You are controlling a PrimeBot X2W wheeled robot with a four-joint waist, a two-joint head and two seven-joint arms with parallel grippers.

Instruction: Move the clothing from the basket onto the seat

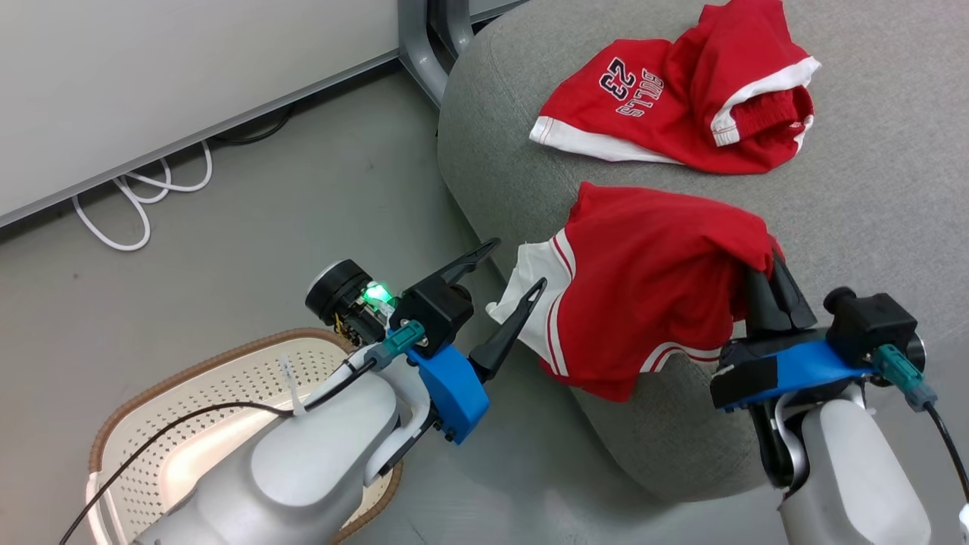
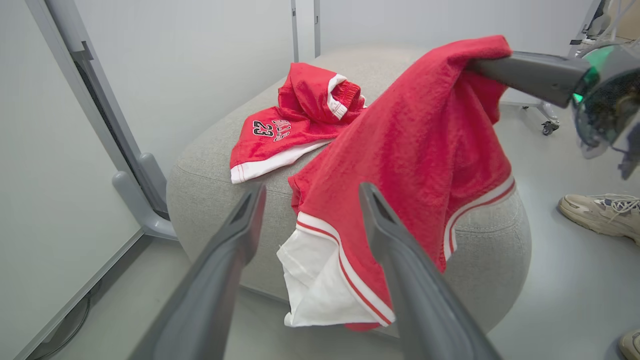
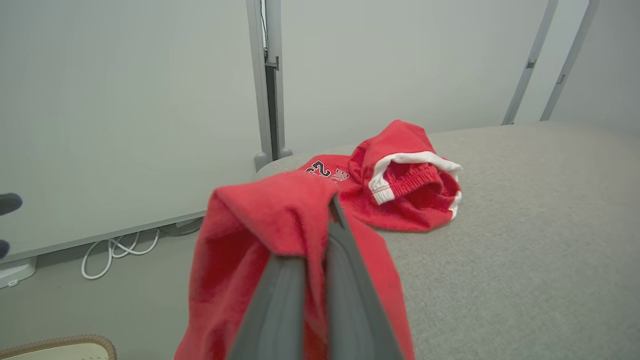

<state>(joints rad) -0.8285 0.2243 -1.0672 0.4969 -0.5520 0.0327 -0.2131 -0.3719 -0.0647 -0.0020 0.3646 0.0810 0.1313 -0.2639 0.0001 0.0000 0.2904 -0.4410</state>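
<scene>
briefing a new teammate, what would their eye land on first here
The red garment draped over the front edge of the grey seat, pinched at one end by the right jaws, which are shut on it. Behind it, a second red garment printed BULLS 23 lies crumpled on the seat top. The left jaws stand open beside the hanging cloth, and the cream basket sits on the floor under that arm.

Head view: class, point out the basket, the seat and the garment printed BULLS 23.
basket [image 1: 250, 371], head view, perforated cream inside.
seat [image 1: 870, 219], head view, bare grey top.
BULLS 23 garment [image 1: 587, 113], head view, red cloth beside the number.
</scene>
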